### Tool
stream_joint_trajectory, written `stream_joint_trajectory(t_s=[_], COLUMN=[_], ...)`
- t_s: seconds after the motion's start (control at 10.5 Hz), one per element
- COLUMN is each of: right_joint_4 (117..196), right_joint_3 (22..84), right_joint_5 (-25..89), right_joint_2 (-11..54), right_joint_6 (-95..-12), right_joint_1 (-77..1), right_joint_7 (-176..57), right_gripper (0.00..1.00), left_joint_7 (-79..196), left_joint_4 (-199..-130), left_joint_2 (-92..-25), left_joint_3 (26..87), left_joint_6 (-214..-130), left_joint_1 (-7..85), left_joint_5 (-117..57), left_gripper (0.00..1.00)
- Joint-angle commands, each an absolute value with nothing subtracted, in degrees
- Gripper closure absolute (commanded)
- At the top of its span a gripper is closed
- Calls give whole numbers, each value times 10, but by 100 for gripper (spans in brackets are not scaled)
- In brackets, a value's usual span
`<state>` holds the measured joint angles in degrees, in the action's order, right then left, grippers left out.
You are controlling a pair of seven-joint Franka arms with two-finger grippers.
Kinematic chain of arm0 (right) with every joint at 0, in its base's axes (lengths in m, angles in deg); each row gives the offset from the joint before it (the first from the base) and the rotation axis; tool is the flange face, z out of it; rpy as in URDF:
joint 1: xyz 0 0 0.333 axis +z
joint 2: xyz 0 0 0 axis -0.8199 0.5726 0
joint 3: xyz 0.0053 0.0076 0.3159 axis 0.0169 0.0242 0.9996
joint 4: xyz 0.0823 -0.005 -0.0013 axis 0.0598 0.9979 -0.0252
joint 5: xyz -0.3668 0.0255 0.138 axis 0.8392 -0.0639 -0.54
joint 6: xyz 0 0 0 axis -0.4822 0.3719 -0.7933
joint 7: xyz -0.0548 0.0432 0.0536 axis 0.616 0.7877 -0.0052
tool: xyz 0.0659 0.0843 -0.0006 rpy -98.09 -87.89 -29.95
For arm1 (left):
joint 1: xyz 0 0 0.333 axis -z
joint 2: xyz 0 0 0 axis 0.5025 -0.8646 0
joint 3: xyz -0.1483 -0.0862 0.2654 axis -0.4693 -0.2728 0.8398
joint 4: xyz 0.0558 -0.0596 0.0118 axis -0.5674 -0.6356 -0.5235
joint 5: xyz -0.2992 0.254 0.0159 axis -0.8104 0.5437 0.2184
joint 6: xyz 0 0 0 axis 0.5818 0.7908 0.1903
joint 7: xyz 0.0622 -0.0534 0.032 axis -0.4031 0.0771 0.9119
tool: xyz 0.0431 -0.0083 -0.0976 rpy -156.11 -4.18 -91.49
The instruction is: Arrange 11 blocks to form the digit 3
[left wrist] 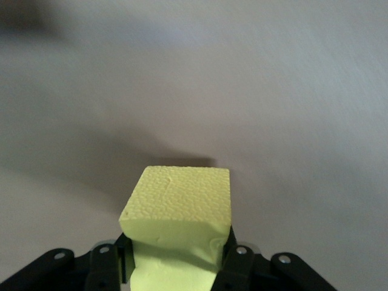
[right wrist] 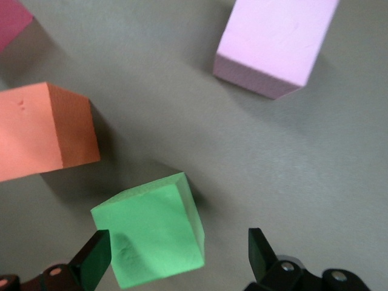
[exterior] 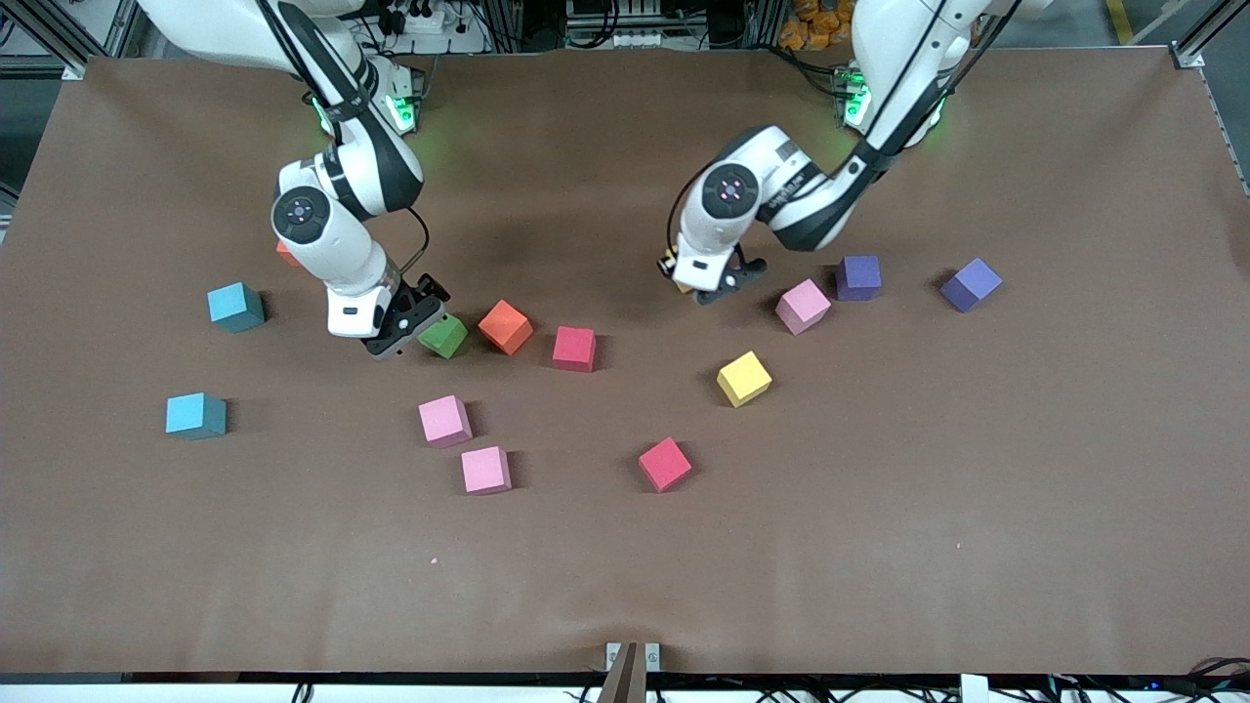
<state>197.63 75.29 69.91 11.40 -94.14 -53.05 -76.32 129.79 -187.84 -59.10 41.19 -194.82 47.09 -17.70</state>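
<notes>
Yellow block [left wrist: 182, 209] between left gripper [left wrist: 176, 257] fingers, arm bent low.

A robotics lab: two arms bolted along a brown table [exterior: 879, 547], aluminium framing [exterior: 59, 39] and cable bundles [exterior: 625, 20] around.

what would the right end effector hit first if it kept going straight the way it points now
Most likely the green block. The right end effector is open and points down at the table, and the block sits partly between its fingers, off-centre toward one finger, so that finger might touch its top first.
</notes>
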Motion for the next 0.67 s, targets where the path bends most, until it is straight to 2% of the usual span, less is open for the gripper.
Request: stream_joint_trajectory(t_s=[0.0,0.19,0.48,0.57], right_joint_4=[1986,1987,1982,1978], right_joint_3=[753,753,755,756], right_joint_5=[697,697,697,696], right_joint_2=[131,139,123,112], right_joint_6=[-973,-980,-958,-938], right_joint_1=[-528,-523,-533,-546], right_joint_7=[-779,-780,-814,-840], right_gripper=[0,0,0,0], left_joint_7=[1285,1242,1156,1145], left_joint_4=[-1873,-1870,-1824,-1820], left_joint_2=[-578,-578,-585,-584], left_joint_3=[396,394,394,394], left_joint_6=[-1942,-1935,-1825,-1815], left_joint_1=[491,516,556,571], left_joint_5=[-148,-145,-145,-145], left_gripper=[76,76,77,77])
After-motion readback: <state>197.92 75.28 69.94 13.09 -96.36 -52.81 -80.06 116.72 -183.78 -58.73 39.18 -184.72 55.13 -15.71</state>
